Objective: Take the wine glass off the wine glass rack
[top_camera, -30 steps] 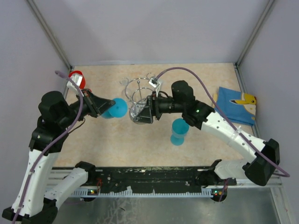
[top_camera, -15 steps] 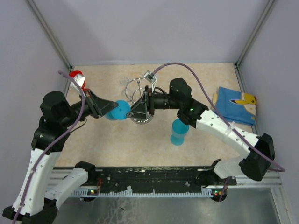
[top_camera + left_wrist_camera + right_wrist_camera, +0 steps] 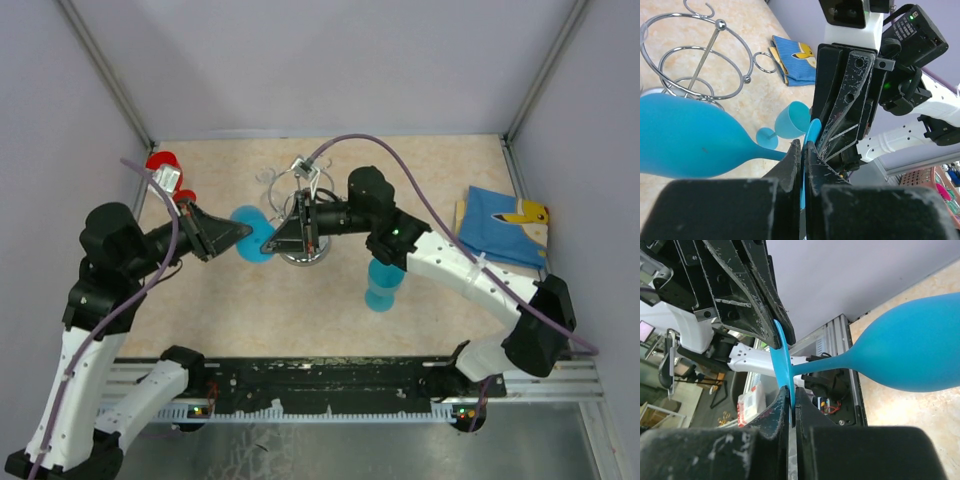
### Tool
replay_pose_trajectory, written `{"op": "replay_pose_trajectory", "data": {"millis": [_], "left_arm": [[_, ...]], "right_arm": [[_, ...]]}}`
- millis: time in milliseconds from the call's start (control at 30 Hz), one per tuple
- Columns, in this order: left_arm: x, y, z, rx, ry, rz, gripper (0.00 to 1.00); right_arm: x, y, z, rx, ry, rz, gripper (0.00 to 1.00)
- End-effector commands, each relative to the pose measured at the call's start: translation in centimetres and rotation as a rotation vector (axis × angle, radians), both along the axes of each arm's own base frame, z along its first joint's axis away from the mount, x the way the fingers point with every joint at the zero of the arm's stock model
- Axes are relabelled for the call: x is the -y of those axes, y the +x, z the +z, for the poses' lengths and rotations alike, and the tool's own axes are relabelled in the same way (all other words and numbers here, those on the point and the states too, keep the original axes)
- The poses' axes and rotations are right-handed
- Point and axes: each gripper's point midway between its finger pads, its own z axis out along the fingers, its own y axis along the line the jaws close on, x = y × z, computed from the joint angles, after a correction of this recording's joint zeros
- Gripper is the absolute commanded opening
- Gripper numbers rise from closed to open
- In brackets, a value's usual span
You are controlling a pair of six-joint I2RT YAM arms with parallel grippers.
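The left gripper (image 3: 801, 159) is pinching narrow on the foot of the blue wine glass (image 3: 687, 135), and the right gripper (image 3: 791, 402) is clamping that same foot from the opposite side. The glass is hanging upside down just left of the wine glass rack (image 3: 303, 257), mid-table toward the far edge, apparently clear of the hooks. It's looking like a handover. Next, one gripper needs to let go cleanly.

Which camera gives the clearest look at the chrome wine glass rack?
Left wrist: the wine glass rack shows its ring, post and curled hooks in the open. In the top external view the right gripper overlaps it. The right wrist view misses it.
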Motion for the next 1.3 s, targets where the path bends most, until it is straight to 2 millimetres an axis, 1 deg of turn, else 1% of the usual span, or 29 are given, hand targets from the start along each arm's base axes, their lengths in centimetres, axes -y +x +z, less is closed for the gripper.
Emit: {"op": "replay_pose_trajectory", "data": {"millis": [0, 100, 133, 167, 267, 333, 400, 533, 600, 667, 700, 733, 833, 867, 900, 933, 1000, 1067, 1167, 1233, 1267], "left_arm": [[-0.1, -0.4, 1.5, 0.038, -0.012, 0.004, 0.02], [-0.4, -1.1, 2.7, 0.065, -0.015, 0.005, 0.2], [-0.6, -1.3, 3.2, 0.078, -0.015, 0.01, 0.29], [-0.8, -1.5, 3.7, 0.091, -0.01, 0.019, 0.36], [-1.7, -1.9, 5.2, 0.123, 0.009, 0.059, 0.48], [-2.2, -2.3, 5.9, 0.139, 0.017, 0.078, 0.53], [-2.5, -2.4, 6.1, 0.146, 0.026, 0.093, 0.58], [-3.1, -1.8, 6.0, 0.148, 0.047, 0.139, 0.6], [-3.5, -1.2, 5.9, 0.151, 0.059, 0.172, 0.61], [-4.1, -0.1, 5.4, 0.151, 0.08, 0.225, 0.61], [-4.6, 0.6, 5.0, 0.15, 0.097, 0.263, 0.61], [-5.1, 1.3, 4.4, 0.142, 0.114, 0.302, 0.61], [-6.1, 2.9, 2.4, 0.123, 0.163, 0.379, 0.6], [-6.3, 3.2, 1.9, 0.118, 0.173, 0.392, 0.6], [-6.4, 3.4, 1.3, 0.111, 0.184, 0.399, 0.6], [-6.4, 3.6, 1.0, 0.109, 0.189, 0.404, 0.6], [-6.4, 3.8, 0.5, 0.105, 0.197, 0.403, 0.6], [-6.3, 3.9, 0.6, 0.112, 0.199, 0.401, 0.6], [-6.6, 4.0, 0.6, 0.121, 0.211, 0.411, 0.61], [-6.6, 4.1, 0.5, 0.125, 0.22, 0.413, 0.61], [-6.6, 4.2, 0.4, 0.122, 0.224, 0.411, 0.62]], "right_arm": [[0.5, -1.1, 4.9, 0.107, 0.113, 0.014, 0.0], [1.1, -2.1, 5.8, 0.101, 0.135, 0.038, 0.0], [1.3, -2.5, 6.1, 0.101, 0.139, 0.044, 0.0], [1.5, -2.9, 6.5, 0.099, 0.144, 0.053, 0.0], [2.0, -3.9, 7.4, 0.083, 0.162, 0.087, 0.0], [2.2, -4.5, 7.9, 0.064, 0.182, 0.12, 0.0], [2.3, -5.2, 8.3, 0.046, 0.206, 0.165, 0.0], [2.8, -5.8, 9.1, 0.056, 0.224, 0.185, 0.0], [3.1, -5.6, 9.5, 0.087, 0.202, 0.15, 0.0], [3.5, -4.6, 9.8, 0.168, 0.161, 0.068, 0.0], [3.8, -4.2, 10.4, 0.209, 0.146, 0.024, 0.0], [4.1, -3.6, 10.5, 0.236, 0.114, -0.018, 0.0], [5.7, -0.7, 11.5, 0.335, 0.003, -0.217, 0.0], [6.6, 0.5, 12.6, 0.383, -0.024, -0.303, 0.0], [7.3, 1.7, 12.7, 0.41, -0.074, -0.372, 0.0], [8.2, 2.9, 12.8, 0.445, -0.124, -0.445, 0.0], [10.5, 6.4, 12.8, 0.504, -0.254, -0.634, 0.0], [13.5, 10.1, 12.1, 0.485, -0.353, -0.777, 0.0], [18.7, 16.3, 10.6, 0.52, -0.543, -1.048, 0.0], [21.6, 20.1, 8.7, 0.505, -0.672, -1.148, 0.0], [22.3, 22.5, 6.9, 0.499, -0.766, -1.173, 0.0]]}}
